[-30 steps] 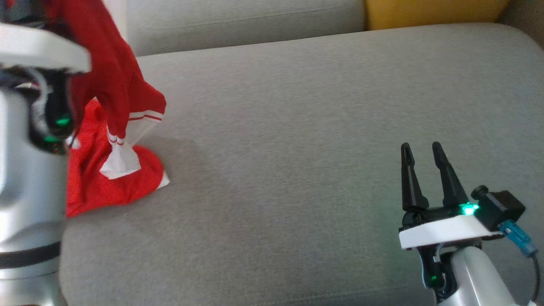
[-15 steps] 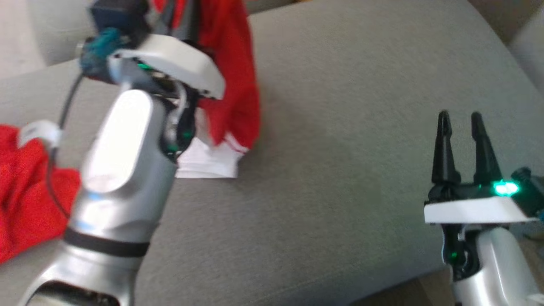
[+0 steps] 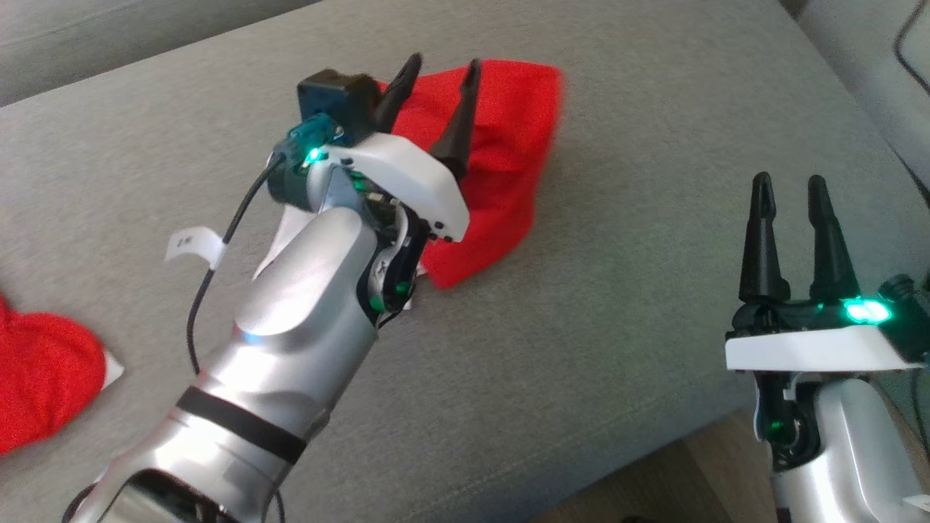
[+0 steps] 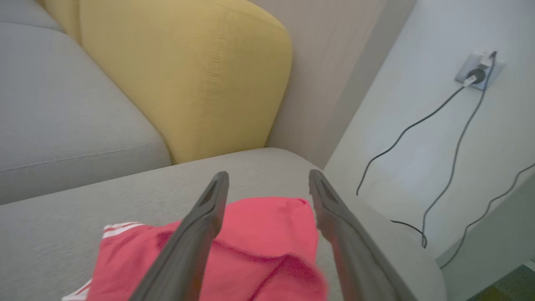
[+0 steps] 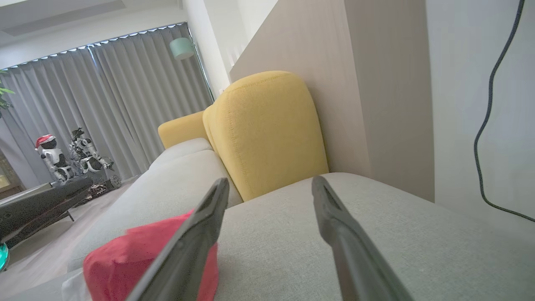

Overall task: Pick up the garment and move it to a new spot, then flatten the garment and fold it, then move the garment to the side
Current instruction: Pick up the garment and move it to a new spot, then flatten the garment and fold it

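Head view: the red garment (image 3: 501, 167) lies in a bunched heap on the grey sofa seat (image 3: 654, 109), near the middle of the view. The left claw (image 3: 444, 62) hangs just over the heap. Its two fingers are spread wide and pinch nothing. The right claw (image 3: 788, 179) waits near the front right edge of the seat. It is spread wide too, and nothing is in it. Another red cloth (image 3: 43, 385) sits at the left end of the seat, well apart from the heap.

Left wrist view: the garment rests on the seat below the two spread fingers. It has folds and bumps, and white stripes show on one side. A yellow cushion (image 4: 188, 75) stands at the back of the seat.

Right wrist view: the fingers stand apart with bare seat between them. The red heap sits on the seat off to one side.

I think the first job, putting the garment in a new spot, looks done. It is not flat yet. Flattening, folding and moving it to the side are all left to do.
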### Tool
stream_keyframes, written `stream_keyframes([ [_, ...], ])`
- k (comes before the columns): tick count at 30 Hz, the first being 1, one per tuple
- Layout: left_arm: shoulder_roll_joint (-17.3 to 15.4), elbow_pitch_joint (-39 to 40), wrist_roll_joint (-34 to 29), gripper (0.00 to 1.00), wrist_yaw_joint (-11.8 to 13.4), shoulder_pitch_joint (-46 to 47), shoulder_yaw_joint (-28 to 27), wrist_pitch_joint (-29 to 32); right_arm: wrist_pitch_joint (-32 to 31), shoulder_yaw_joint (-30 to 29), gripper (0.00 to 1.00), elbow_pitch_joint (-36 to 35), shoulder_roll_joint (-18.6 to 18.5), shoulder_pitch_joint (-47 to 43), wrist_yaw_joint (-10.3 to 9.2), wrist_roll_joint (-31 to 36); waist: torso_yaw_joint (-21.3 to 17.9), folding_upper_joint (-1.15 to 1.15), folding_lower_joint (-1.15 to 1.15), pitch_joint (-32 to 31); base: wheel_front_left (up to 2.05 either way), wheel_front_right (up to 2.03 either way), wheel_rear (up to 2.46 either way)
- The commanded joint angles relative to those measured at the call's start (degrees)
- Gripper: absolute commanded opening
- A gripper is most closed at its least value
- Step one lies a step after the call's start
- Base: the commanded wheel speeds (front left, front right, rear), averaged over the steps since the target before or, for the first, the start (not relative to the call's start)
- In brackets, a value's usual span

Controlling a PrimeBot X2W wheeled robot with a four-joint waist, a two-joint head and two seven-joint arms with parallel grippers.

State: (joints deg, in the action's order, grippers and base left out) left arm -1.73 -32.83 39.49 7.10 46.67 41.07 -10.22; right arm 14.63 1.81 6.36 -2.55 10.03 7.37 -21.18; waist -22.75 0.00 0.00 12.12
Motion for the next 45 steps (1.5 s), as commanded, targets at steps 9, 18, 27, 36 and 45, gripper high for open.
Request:
stream_keyframes([
  [9, -3.47, -2.87, 0.92, 1.00, 0.85, 4.61, -4.31, -4.32, 0.37, -0.72, 1.00, -0.52, -0.32, 0.63, 0.12, 1.73, 9.29, 0.00, 0.00, -3.16, 0.00, 0.00, 0.00],
  [18, -11.99, 5.18, -1.49, 1.00, 1.85, -8.42, -12.72, -4.75, 0.37, -2.39, 1.00, 1.39, -0.32, -2.09, 0.12, 4.54, 18.95, 0.00, 0.00, -7.32, 0.00, 0.00, 0.00],
  [27, -12.35, 16.14, -3.87, 1.00, 2.74, -29.00, -20.32, -4.77, -0.31, -2.15, 1.00, 4.08, -0.32, -3.89, 0.12, 6.28, 24.11, 0.00, 0.00, -9.65, 0.00, 0.00, 0.00],
  [36, -7.62, 19.39, -8.23, 1.00, 0.22, -33.61, -23.96, -4.77, -3.24, -0.18, 1.00, 4.40, -0.32, -3.44, 0.12, 7.70, 26.58, 0.00, 0.00, -8.82, 0.00, 0.00, 0.00],
  [45, -5.08, 18.01, -11.49, 1.00, -2.56, -33.69, -26.25, -4.77, -7.40, 3.15, 1.00, 9.53, -0.32, -1.48, 0.12, 3.78, 27.98, 0.00, 0.00, -6.36, 0.00, 0.00, 0.00],
])
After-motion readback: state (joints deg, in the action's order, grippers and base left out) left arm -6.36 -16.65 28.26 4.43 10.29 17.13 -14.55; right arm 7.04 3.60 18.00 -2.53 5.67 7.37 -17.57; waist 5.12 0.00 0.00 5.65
